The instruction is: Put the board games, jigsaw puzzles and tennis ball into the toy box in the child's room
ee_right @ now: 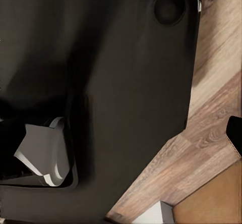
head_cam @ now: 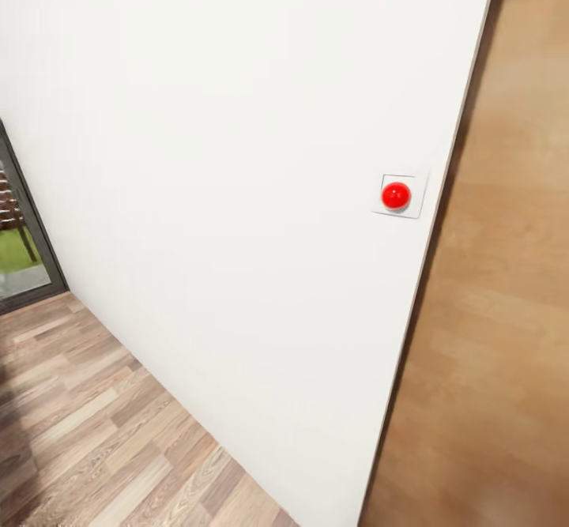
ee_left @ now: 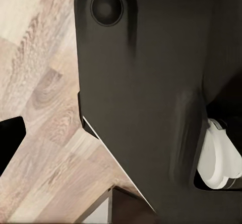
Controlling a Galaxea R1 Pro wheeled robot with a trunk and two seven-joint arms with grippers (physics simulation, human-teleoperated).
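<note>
Transit phase; no toy in hand that these frames can confirm.

Head view: a white wall (head_cam: 237, 156) close ahead, carrying a small square plate with a red button (head_cam: 396, 195). A brown wooden door panel (head_cam: 506, 274) runs along the wall's edge. Wood-plank floor (head_cam: 95, 440) below; a grey-framed window (head_cam: 20, 227) with grass beyond sits at the far end of the wall.

Left wrist view: the robot's dark body (ee_left: 151, 103) close before the camera, floor planks beyond it, a white fitting (ee_left: 219, 158) tucked against the dark shell. Right wrist view: the same arrangement, dark body (ee_right: 101, 82) with a pale fitting (ee_right: 45, 153), floor, and a strip of brown door (ee_right: 212, 199) near the edge.

Gripper state, left and right: cannot tell whether spread or pressed together; the fingers are not distinguishable against the dark mass.

Task things: board games, jigsaw puzzles, tennis ball, toy box, bed and worktop are none of them visible here, so their place relative to either gripper cannot be given.

Judgement: the step in hand is travel toward the child's room. Next move calls for turning the base off the wall, probably getting through the door, then finding the toys.
</note>
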